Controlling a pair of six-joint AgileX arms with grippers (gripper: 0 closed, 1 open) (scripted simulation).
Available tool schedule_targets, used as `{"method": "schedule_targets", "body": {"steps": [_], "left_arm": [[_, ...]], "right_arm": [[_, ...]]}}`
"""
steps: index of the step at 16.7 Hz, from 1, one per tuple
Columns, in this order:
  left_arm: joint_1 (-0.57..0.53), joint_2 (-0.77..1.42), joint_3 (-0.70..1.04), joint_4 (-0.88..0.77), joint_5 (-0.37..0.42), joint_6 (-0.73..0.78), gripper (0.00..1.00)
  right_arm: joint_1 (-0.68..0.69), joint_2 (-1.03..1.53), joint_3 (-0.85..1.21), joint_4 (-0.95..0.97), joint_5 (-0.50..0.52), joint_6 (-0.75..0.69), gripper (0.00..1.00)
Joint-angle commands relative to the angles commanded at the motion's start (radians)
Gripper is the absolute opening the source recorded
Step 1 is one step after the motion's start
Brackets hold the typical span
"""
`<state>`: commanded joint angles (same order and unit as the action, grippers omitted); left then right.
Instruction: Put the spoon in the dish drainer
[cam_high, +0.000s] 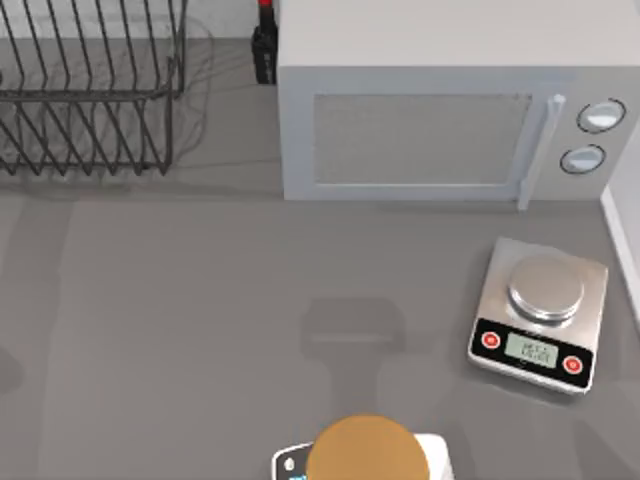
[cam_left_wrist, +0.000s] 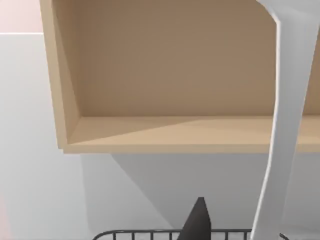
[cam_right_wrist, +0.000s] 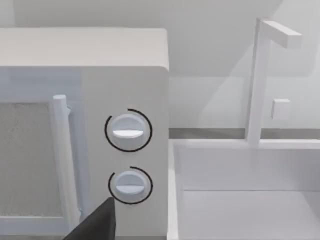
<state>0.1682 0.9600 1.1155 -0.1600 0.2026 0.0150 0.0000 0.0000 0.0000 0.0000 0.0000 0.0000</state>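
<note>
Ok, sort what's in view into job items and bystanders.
For the job:
dish drainer
slim white piece above its rim, probably the spoon

Just lying about:
microwave
kitchen scale
dark bottle
sink
wooden shelf
orange disc

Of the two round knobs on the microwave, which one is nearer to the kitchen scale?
The lower knob on the microwave; the scale sits in front, below it.

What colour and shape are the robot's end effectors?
The left end effector shows a matte dark grey wedge tapering to a point. The right end effector looks alike: dark grey, angular. No cables or markings visible on either.
</note>
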Motion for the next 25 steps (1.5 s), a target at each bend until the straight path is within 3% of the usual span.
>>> {"method": "schedule_targets", "body": {"steps": [13, 16, 21, 25], "left_arm": [[-0.086, 0.713, -0.157, 0.887, -0.083, 0.003, 0.00], [-0.100, 0.788, -0.188, 0.980, -0.095, 0.001, 0.00], [-0.101, 0.795, -0.192, 0.990, -0.097, 0.001, 0.00], [-0.101, 0.795, -0.192, 0.990, -0.097, 0.001, 0.30]], "right_arm": [[0.000, 0.000, 0.000, 0.000, 0.000, 0.000, 1.00], [0.000, 0.000, 0.000, 0.000, 0.000, 0.000, 1.00], [0.000, 0.000, 0.000, 0.000, 0.000, 0.000, 1.00], [0.000, 0.000, 0.000, 0.000, 0.000, 0.000, 1.00]]}}
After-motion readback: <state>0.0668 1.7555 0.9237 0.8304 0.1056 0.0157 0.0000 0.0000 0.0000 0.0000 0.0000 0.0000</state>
